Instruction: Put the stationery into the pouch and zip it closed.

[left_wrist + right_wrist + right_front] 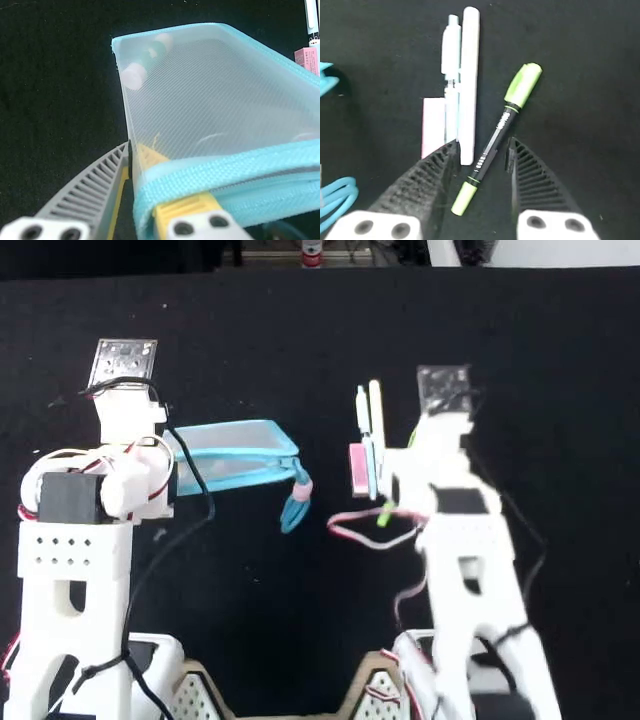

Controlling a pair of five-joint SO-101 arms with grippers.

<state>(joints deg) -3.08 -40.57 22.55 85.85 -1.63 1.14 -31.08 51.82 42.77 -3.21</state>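
The pouch (235,450), a turquoise mesh one, is held up over the left half of the black table (300,330), and its end with the blue loop (297,502) points toward the stationery. The left gripper (132,150) is closed on the pouch at the end nearest its own arm, with the woven edge pinched between its two fingers. I think this hold is there to keep the pouch steady and stop it from moving when something is pushed in. Through the mesh some pale, round-ended things (135,75) can be seen, but I cannot tell what they are. Near the pouch, on the right side, the stationery lies in one group: a white pen (469,85) and a light blue pencil (451,75) side by side and touching, a pink eraser (432,125) just beside them, and a green-capped marker (497,137) lying at an angle. The right gripper (482,145) hangs over this group with its jaws spread apart and holds nothing. The marker lies between the two fingers, so it seems to be the piece chosen for picking. Because the white pen is very near to one finger, the closing could also catch it.
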